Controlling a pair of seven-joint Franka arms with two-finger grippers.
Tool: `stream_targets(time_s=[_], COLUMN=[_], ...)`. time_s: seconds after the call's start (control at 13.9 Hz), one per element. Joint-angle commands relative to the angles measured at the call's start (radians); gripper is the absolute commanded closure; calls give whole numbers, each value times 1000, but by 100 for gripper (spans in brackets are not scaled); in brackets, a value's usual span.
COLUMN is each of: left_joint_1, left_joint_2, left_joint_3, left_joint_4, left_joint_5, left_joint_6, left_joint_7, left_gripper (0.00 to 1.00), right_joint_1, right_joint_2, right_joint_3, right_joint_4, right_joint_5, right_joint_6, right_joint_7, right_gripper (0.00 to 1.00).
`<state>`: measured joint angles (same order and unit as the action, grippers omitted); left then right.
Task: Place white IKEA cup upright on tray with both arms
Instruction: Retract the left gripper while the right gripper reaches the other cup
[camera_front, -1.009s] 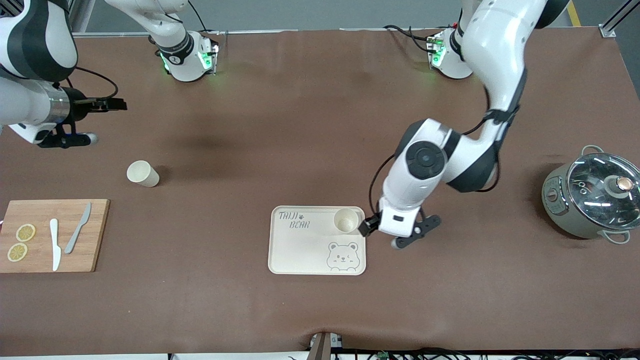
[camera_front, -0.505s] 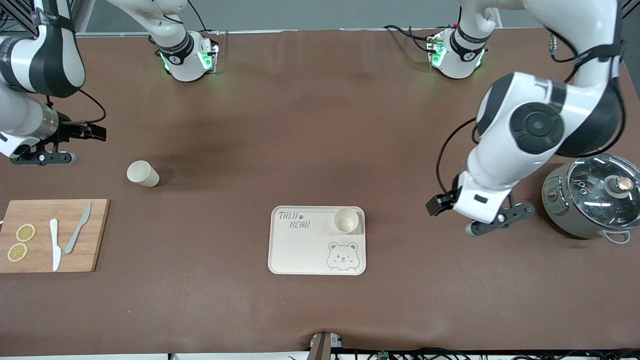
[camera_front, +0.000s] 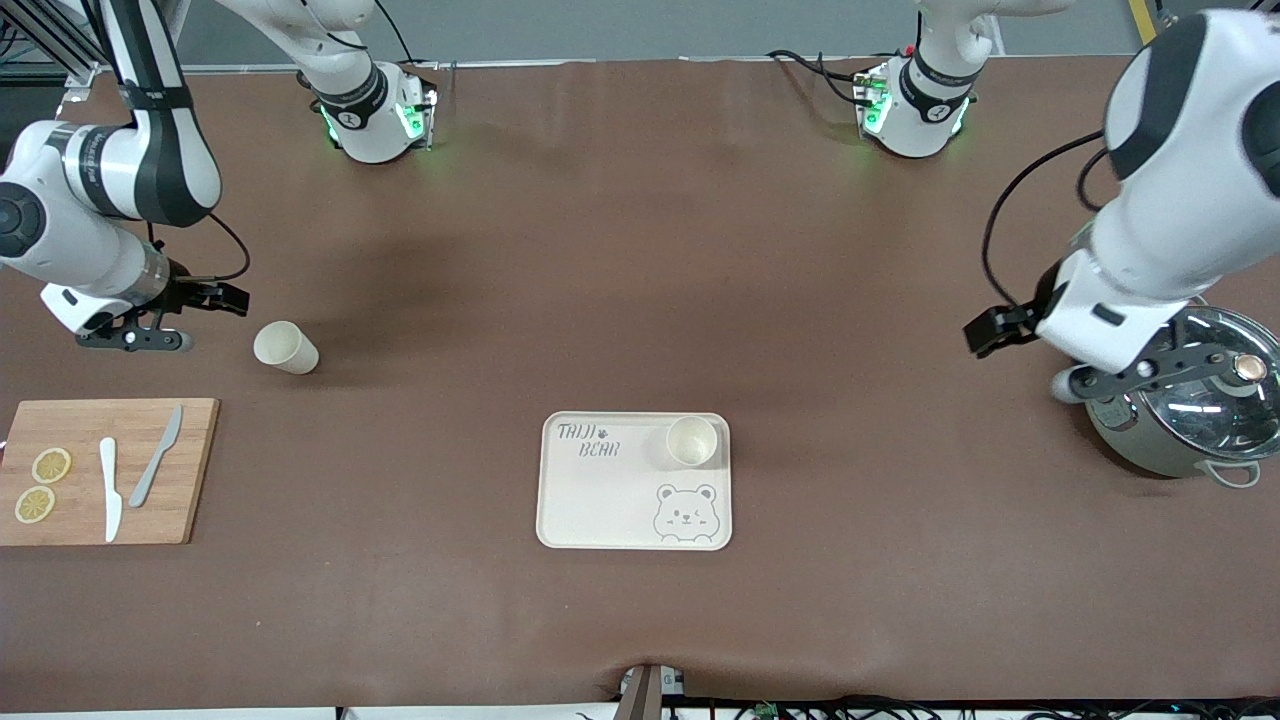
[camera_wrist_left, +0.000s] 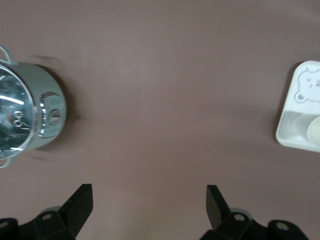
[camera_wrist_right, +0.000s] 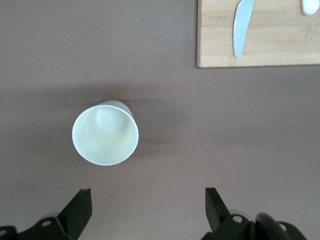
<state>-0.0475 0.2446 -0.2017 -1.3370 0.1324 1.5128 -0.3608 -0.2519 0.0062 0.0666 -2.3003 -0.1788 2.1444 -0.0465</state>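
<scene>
On the tray (camera_front: 636, 481), at its 1 o'clock corner, one white cup (camera_front: 691, 441) stands upright: first placement looks done. Second cup (camera_front: 285, 348) remains on the desk near the cutting board (camera_front: 108, 471). Right gripper (camera_front: 190, 318) hovers beside it, jaws wide, empty. Left gripper (camera_front: 1030, 355) moves away high above the desk beside the pot (camera_front: 1185, 400), jaws wide.

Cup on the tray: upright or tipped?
Upright. The cup shows a round open mouth facing up, standing in the tray corner beside the lettering.
</scene>
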Motion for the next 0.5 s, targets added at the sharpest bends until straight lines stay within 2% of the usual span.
stream_targets(time_s=[0.0, 0.07, 0.43], left_joint_1=[41, 52, 95], left_joint_2=[-70, -79, -114], left_joint_3=[-4, -4, -2], left_joint_4=[-31, -31, -30], left_joint_5=[16, 16, 9], left_joint_6=[-32, -42, -83], left_joint_7=[94, 123, 183], left_gripper=[0, 0, 0], right_joint_1=[-10, -16, -21], right_joint_2=[26, 41, 136], right_joint_3=[12, 12, 12], right_joint_4=[-53, -67, -68], right_joint_5=[-8, -7, -7], right_joint_6=[92, 142, 274], right_joint_7=[34, 37, 79], right_gripper=[5, 6, 39])
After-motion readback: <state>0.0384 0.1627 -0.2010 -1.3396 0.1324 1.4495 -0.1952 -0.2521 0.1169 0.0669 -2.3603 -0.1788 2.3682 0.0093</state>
